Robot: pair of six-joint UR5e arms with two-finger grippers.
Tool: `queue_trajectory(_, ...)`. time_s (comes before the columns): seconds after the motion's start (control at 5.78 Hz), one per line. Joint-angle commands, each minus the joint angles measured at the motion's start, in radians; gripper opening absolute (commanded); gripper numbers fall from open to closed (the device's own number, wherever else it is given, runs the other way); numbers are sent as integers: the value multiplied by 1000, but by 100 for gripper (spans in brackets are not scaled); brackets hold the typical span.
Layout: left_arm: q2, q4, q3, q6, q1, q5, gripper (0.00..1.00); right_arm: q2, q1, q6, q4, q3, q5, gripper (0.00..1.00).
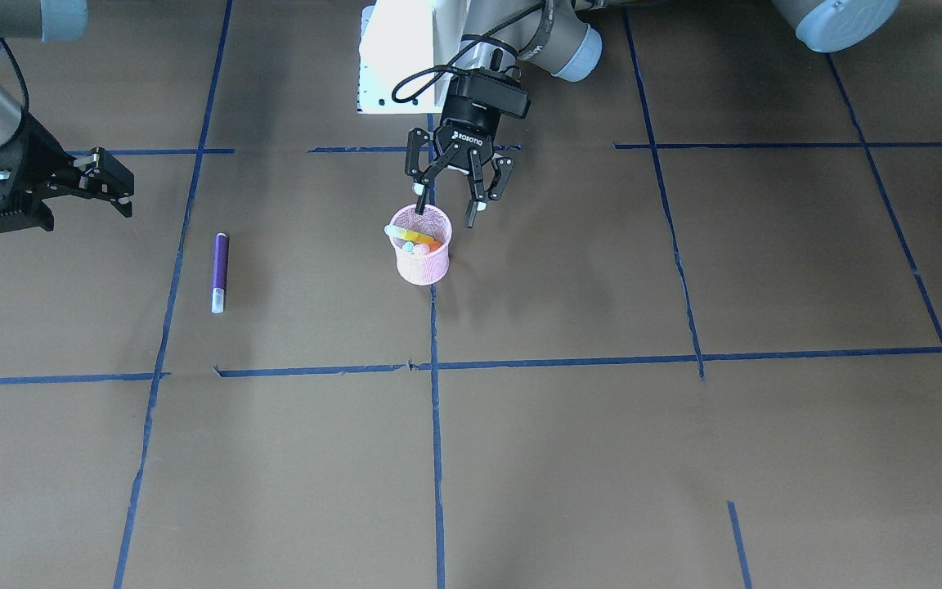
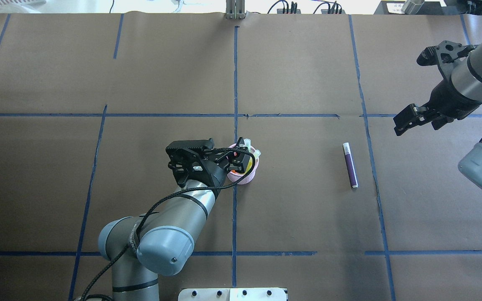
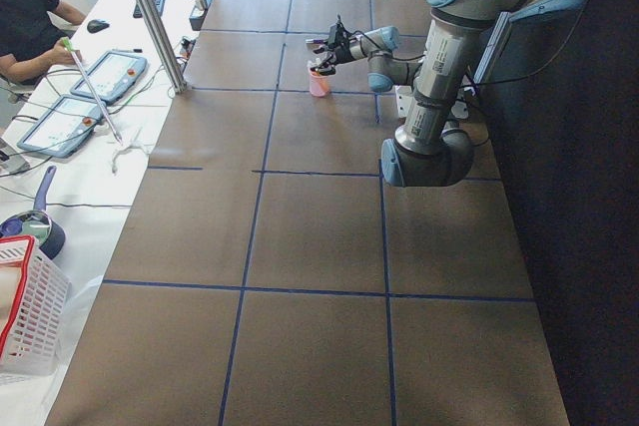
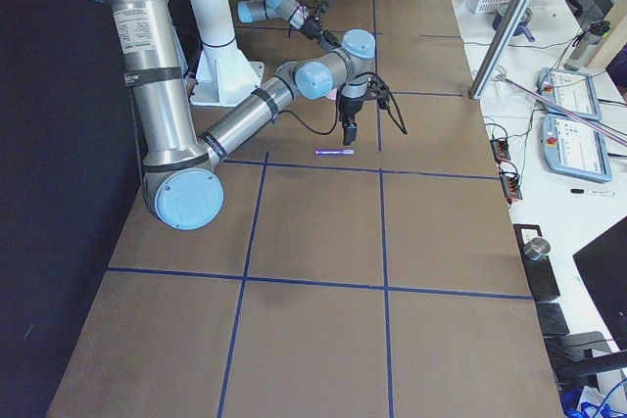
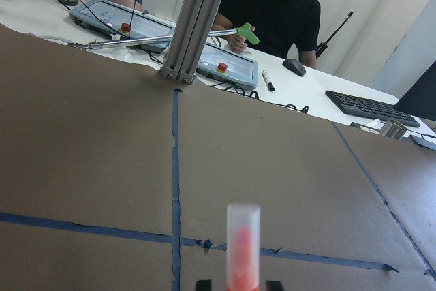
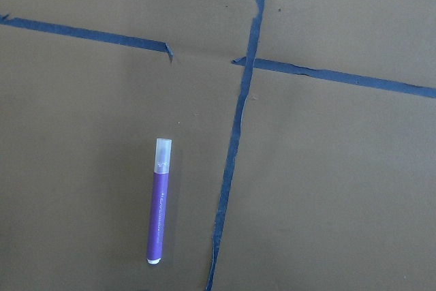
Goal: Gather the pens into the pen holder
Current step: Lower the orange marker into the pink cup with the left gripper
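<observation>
tape line (image 6: 234, 141) just beside purple pen (image 6: 159, 202)

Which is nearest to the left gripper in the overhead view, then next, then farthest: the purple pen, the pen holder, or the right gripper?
From the left gripper:
1. pen holder, directly under it.
2. purple pen, lying off to its right.
3. right gripper, far right, beyond the pen.
</observation>
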Motion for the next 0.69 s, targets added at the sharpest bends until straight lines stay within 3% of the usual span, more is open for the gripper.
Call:
queue_trajectory(0.0,0,-2,-24,2,-2,-6,95,0,-4,0,0,-10,0,99)
queue_trajectory(0.17,0,-2,-69,35,-5,-32,94,24,-34,6,0,-62,-1,99)
queue_trajectory(0.35,2,6,-164,160,-27,-151,94,85,-60,14,0,-144,-2,99)
queue_trajectory(0.52,52,15,-168,180,-81,-243,94,113,-85,32,0,-176,-2,99)
